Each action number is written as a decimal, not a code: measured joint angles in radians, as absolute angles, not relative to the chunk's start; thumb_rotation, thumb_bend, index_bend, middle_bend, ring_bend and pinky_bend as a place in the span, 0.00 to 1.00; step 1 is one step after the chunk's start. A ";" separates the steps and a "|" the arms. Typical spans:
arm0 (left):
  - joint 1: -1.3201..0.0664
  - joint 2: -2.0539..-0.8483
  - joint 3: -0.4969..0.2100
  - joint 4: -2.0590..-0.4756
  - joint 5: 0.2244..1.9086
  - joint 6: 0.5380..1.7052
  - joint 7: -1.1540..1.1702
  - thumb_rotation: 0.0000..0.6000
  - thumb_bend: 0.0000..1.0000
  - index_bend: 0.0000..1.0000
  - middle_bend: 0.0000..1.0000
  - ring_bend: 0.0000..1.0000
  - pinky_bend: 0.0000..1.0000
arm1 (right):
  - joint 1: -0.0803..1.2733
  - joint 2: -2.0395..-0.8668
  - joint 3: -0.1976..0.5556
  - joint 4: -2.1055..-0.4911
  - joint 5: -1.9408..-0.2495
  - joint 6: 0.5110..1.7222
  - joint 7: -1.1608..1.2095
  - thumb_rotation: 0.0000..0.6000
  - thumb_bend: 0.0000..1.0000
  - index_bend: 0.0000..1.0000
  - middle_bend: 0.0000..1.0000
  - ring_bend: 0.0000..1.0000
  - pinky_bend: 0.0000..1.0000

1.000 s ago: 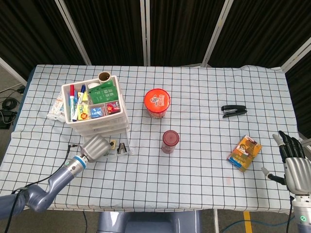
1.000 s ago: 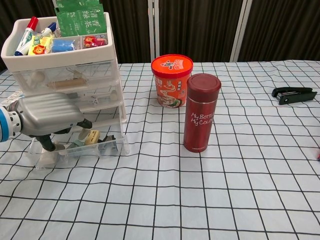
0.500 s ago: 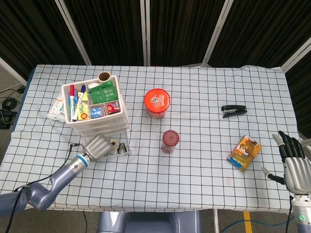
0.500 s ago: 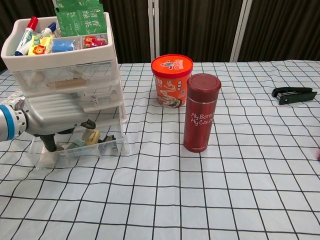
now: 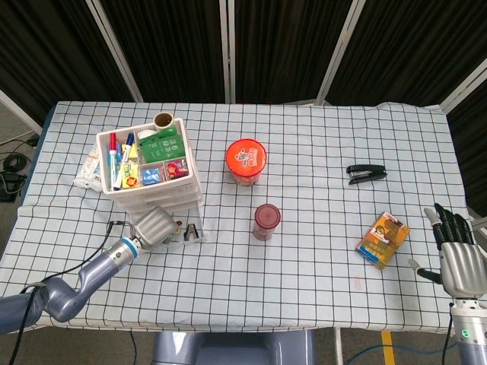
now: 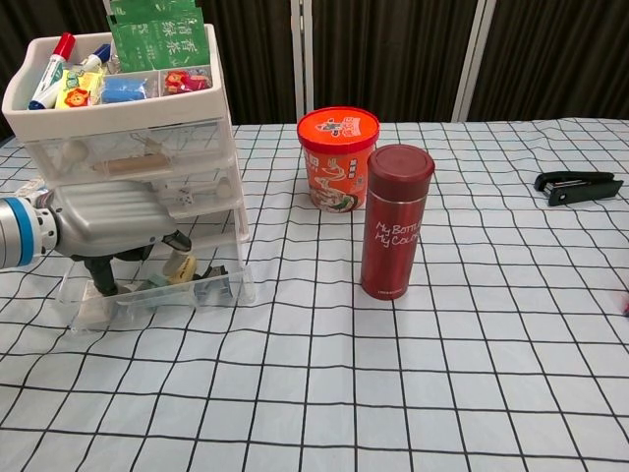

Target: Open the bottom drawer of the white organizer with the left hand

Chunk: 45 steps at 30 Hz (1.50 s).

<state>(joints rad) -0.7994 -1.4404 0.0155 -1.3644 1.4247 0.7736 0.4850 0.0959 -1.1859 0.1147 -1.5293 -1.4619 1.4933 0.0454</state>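
The white organizer (image 5: 152,163) (image 6: 128,147) stands at the left of the table, its top tray full of markers and packets. Its clear bottom drawer (image 5: 190,232) (image 6: 167,295) is pulled out toward the front, with small items showing inside. My left hand (image 5: 152,225) (image 6: 108,228) hovers over the drawer's left half, silver back up, with dark fingers (image 6: 98,280) reaching down into it. Whether they hold the drawer wall is hidden. My right hand (image 5: 456,255) rests off the table's right front corner, fingers spread and holding nothing.
An orange noodle cup (image 5: 245,160) (image 6: 337,157) and a dark red bottle (image 5: 266,220) (image 6: 396,221) stand right of the organizer. A black stapler (image 5: 366,174) (image 6: 578,186) and a yellow box (image 5: 383,239) lie at the right. A packet (image 5: 90,169) lies left of the organizer.
My left hand has shifted slightly toward the organizer while the pulled-out drawer stayed in place. The right hand has barely moved.
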 measured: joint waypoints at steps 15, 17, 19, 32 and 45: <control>-0.810 -1.467 0.035 -1.316 1.457 0.763 0.434 1.00 0.22 0.50 1.00 0.99 0.89 | 0.099 -1.195 0.112 -1.528 -1.459 1.488 0.024 1.00 0.05 0.02 0.00 0.00 0.00; -0.811 -1.469 0.035 -1.316 1.455 0.763 0.437 1.00 0.24 0.52 1.00 0.99 0.89 | 0.098 -1.194 0.112 -1.528 -1.459 1.488 0.027 1.00 0.05 0.02 0.00 0.00 0.00; -0.810 -1.468 0.036 -1.319 1.454 0.764 0.443 1.00 0.30 0.55 1.00 0.99 0.89 | 0.098 -1.193 0.112 -1.529 -1.460 1.489 0.030 1.00 0.05 0.02 0.00 0.00 0.00; -0.803 -1.461 0.040 -1.332 1.446 0.773 0.453 1.00 0.51 0.59 1.00 0.99 0.89 | 0.097 -1.190 0.107 -1.534 -1.470 1.491 0.032 1.00 0.05 0.02 0.00 0.00 0.00; -0.795 -1.429 0.032 -1.371 1.438 0.800 0.466 1.00 0.51 0.61 1.00 0.99 0.89 | 0.098 -1.187 0.104 -1.536 -1.473 1.489 0.037 1.00 0.05 0.02 0.00 0.00 0.00</control>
